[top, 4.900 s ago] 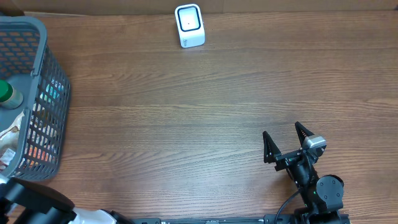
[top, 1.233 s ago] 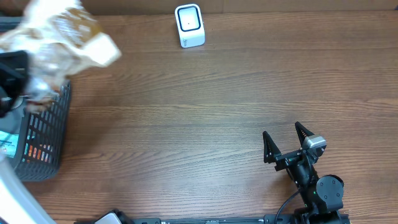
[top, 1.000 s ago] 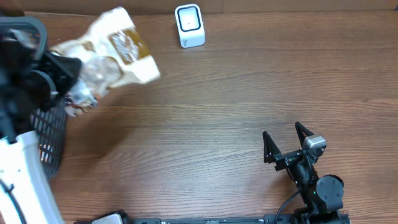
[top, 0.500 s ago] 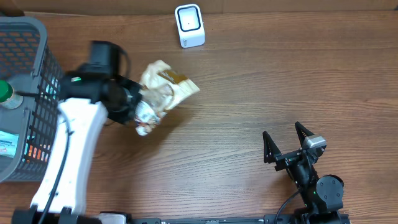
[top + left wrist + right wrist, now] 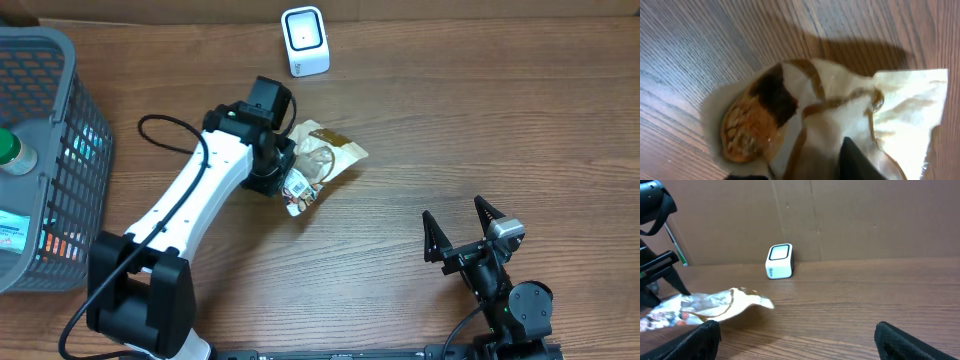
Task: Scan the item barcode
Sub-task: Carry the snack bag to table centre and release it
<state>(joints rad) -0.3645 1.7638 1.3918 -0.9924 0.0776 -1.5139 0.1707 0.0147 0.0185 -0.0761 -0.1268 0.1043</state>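
The right wrist view best showed the cardboard wall (image 5: 865,220) behind the scanner (image 5: 779,261). The left gripper (image 5: 288,172) touched the bag (image 5: 332,158), grip unclear; the right gripper (image 5: 455,218) stood spread. Wooden table (image 5: 450,110).

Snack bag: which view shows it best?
Overhead: it shows the whole snack bag, with the scanner beyond it. The left wrist view is close on the print but crops the edges; the right wrist view sees it side-on, low at the left.

Wood-grain worktop (image 5: 450,120). On it: white scanner box (image 5: 304,41) at 12 o'clock by far edge, grey mesh basket (image 5: 75,170) at 9, crinkly snack pkt (image 5: 325,165) abt ctr.
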